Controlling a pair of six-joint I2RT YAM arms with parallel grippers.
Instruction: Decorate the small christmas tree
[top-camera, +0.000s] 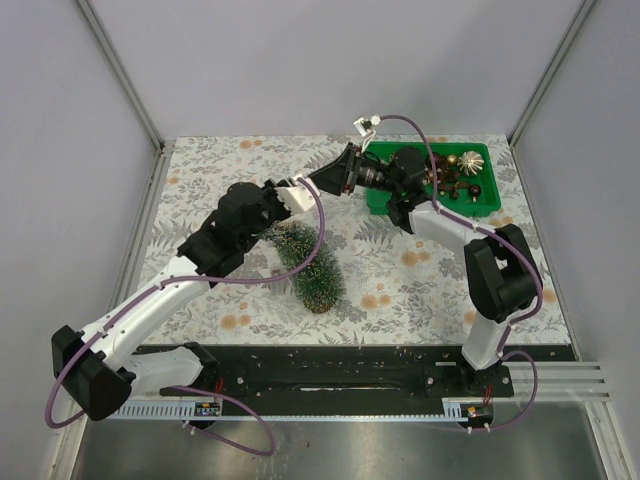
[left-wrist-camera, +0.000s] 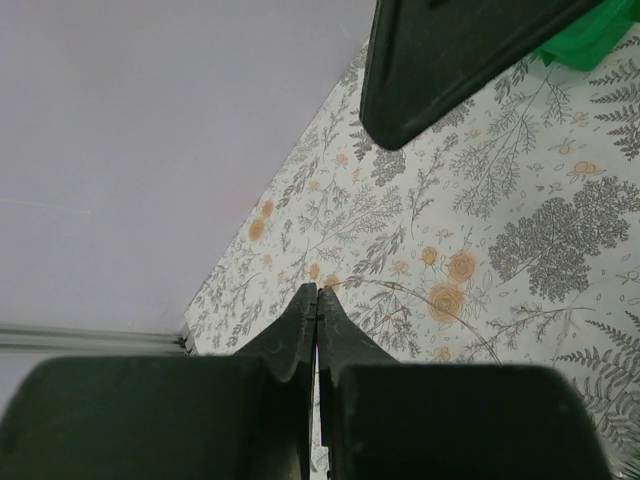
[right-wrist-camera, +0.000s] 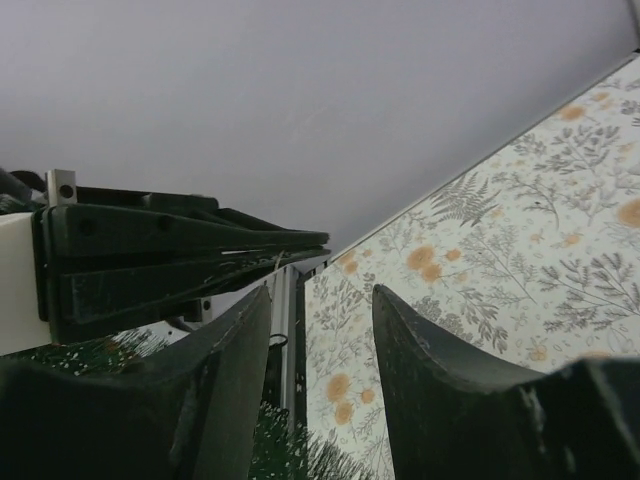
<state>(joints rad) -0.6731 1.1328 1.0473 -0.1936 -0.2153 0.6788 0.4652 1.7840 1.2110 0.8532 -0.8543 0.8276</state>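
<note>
Facing tip to tip beside green tray (top-camera: 478, 207): left gripper (left-wrist-camera: 317, 295) pinched shut, contents unclear; right gripper (right-wrist-camera: 320, 300) part open, empty, best squared up before closing.

Pale grey walls (top-camera: 300, 60) with metal corner posts (top-camera: 118, 70) enclose a table (top-camera: 220, 160) under floral cloth (top-camera: 400, 290); even, diffuse light.

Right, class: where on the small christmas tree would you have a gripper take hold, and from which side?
In the top view the small christmas tree seems to lie on the floral cloth, wide end toward the near edge. Probably come from above and close across it around mid-length, where the cone is slimmer, jaws crosswise to its length.
</note>
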